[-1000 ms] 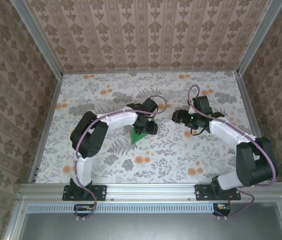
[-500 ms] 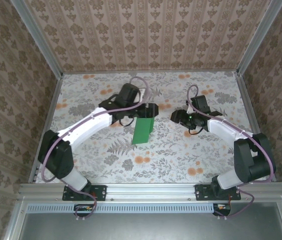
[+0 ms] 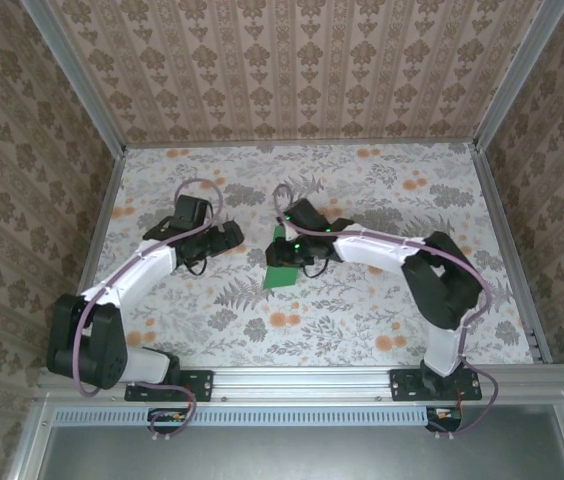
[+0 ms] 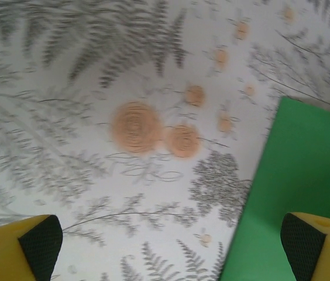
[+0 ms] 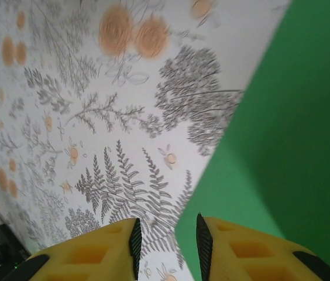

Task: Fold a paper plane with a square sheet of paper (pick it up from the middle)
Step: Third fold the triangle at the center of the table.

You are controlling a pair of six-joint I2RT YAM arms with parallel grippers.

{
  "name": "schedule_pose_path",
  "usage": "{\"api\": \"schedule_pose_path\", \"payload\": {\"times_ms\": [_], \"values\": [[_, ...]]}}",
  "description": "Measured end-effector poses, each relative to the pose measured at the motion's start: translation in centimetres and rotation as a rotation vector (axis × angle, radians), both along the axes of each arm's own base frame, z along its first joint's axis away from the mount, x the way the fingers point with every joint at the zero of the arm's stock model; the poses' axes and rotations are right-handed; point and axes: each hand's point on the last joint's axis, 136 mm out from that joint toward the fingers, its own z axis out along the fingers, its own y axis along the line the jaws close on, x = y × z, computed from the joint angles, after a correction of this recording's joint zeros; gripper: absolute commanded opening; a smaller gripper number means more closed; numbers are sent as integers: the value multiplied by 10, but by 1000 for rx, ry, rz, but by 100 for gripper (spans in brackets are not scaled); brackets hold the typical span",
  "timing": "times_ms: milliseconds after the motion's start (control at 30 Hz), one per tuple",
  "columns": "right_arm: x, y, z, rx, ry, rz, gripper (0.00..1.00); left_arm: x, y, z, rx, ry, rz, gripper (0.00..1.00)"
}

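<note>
The green sheet of paper (image 3: 282,279) lies flat on the floral table as a narrow rectangle, in the middle. My right gripper (image 3: 286,258) is reached across over its upper part and hides some of it. In the right wrist view the paper (image 5: 282,129) fills the right side, and its near corner pokes into the narrow gap of my right gripper (image 5: 166,234), whose pads stand apart from it. My left gripper (image 3: 229,237) is off to the paper's left. In the left wrist view my left gripper (image 4: 171,237) is wide open over bare cloth, with the paper (image 4: 305,187) by its right finger.
The floral table cloth (image 3: 382,300) is bounded by aluminium rails (image 3: 92,260) and patterned walls on three sides. The right arm's long white link (image 3: 382,248) stretches across the middle right of the table.
The left gripper has opened wide, let go of the paper and drawn back to the left. The right arm has swung left across the table to the paper, its jaws narrowing.
</note>
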Motion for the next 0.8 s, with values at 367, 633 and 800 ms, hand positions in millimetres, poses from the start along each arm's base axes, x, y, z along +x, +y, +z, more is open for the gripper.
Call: {"api": "schedule_pose_path", "payload": {"times_ms": [367, 633, 800], "values": [[-6, 17, -45, -155, 60, 73, 34, -8, 13, -6, -6, 18, 36, 100], [-29, 6, -59, -220, 73, 279, 34, -5, 5, -3, -45, 8, 14, 100], [-51, -11, -60, -242, 54, 454, 37, -3, -2, -3, -77, 7, -6, 97]]}}
